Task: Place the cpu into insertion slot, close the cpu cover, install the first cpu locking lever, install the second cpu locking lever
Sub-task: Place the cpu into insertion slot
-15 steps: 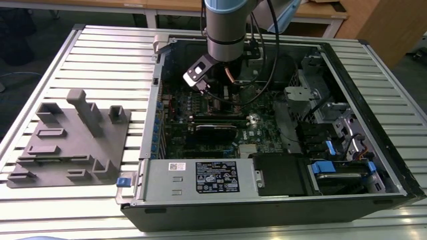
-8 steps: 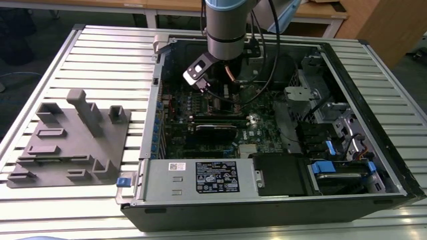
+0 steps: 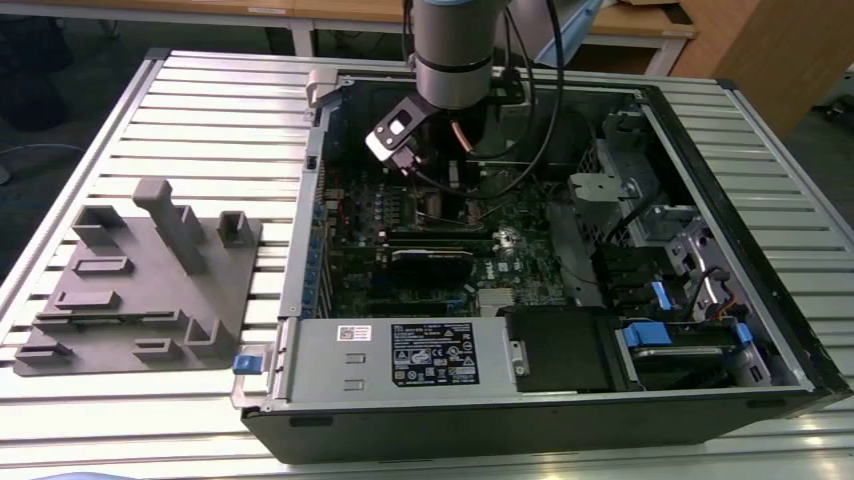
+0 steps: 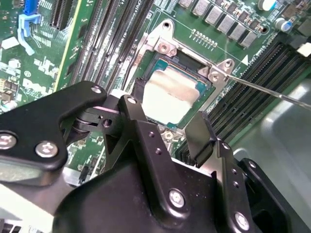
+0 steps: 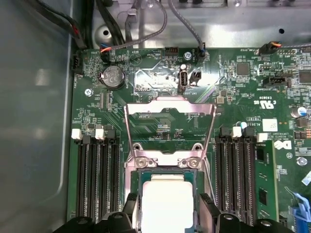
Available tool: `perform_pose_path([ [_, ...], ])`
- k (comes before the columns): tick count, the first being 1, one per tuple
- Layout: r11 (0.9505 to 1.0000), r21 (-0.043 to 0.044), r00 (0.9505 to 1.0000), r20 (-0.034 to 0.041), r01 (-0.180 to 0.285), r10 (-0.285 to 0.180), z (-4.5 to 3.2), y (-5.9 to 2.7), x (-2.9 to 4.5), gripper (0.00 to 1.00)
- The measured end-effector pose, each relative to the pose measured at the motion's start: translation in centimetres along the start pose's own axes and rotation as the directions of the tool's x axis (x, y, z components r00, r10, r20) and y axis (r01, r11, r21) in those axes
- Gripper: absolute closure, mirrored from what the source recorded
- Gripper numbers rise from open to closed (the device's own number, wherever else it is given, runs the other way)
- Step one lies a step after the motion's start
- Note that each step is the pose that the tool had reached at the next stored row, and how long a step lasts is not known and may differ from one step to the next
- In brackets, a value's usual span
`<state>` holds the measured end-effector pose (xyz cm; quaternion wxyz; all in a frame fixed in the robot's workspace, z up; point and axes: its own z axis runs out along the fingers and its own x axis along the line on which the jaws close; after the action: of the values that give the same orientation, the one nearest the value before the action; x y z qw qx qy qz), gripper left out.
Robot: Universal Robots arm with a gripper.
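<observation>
- The arm (image 3: 454,60) is reaching down into an open computer case (image 3: 534,425), which is lying on the slatted worktop (image 3: 200,90).
- A grey fixture (image 3: 134,280) is sitting on the worktop beside the case, at the exterior view's left.
- The cpu (image 4: 167,94) is lying flat in the insertion slot (image 4: 189,60) on the green circuit board (image 5: 92,121), with its pale metal top facing up in both wrist views.
- The claw (image 4: 167,110) is straddling the cpu. I cannot tell whether it is clamping the chip or standing just clear of its edges.
- The cpu cover (image 5: 170,102) is lying swung open on its hinge at the slot's edge, away from the cpu. The board is showing through its window.
- A locking lever (image 4: 262,90), a thin silver rod, is running out from the slot's corner over the black memory slots (image 4: 257,63).
</observation>
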<state>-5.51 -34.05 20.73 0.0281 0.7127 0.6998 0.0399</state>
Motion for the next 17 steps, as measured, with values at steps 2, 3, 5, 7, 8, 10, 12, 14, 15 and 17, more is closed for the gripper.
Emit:
perform_pose_path([
  [2, 1.0000, 0.0000, 1.0000, -0.0001, 0.000, 0.000, -0.08, 0.01, 0.01, 0.39],
  [3, 1.0000, -0.0001, 1.0000, -0.0001, 0.000, 0.000, -0.08, 0.01, 0.01, 0.39],
  [5, 1.0000, -0.0001, 1.0000, 0.0000, 0.000, 0.000, -0.08, 0.01, 0.00, 0.39],
  [7, 1.0000, 0.0000, 1.0000, 0.0002, 0.000, 0.000, -0.08, 0.01, 0.00, 0.39],
  [8, 1.0000, -0.0001, 1.0000, 0.0002, 0.000, 0.000, -0.08, 0.01, 0.00, 0.39],
  [10, 1.0000, 0.0000, 1.0000, 0.0003, 0.000, 0.000, -0.08, 0.01, 0.00, 0.41],
  [12, 1.0000, 0.0000, 1.0000, 0.0005, 0.000, 0.000, -0.09, 0.01, 0.00, 0.54],
  [14, 1.0000, -0.0001, 1.0000, 0.0005, 0.000, 0.000, -0.08, 0.01, 0.00, 0.59],
  [15, 1.0000, 0.0000, 1.0000, 0.0006, 0.000, 0.000, -0.08, 0.01, 0.00, 0.65],
  [17, 1.0000, -0.0001, 1.0000, 0.0007, 0.000, 0.000, -0.09, 0.01, 0.00, 0.71],
])
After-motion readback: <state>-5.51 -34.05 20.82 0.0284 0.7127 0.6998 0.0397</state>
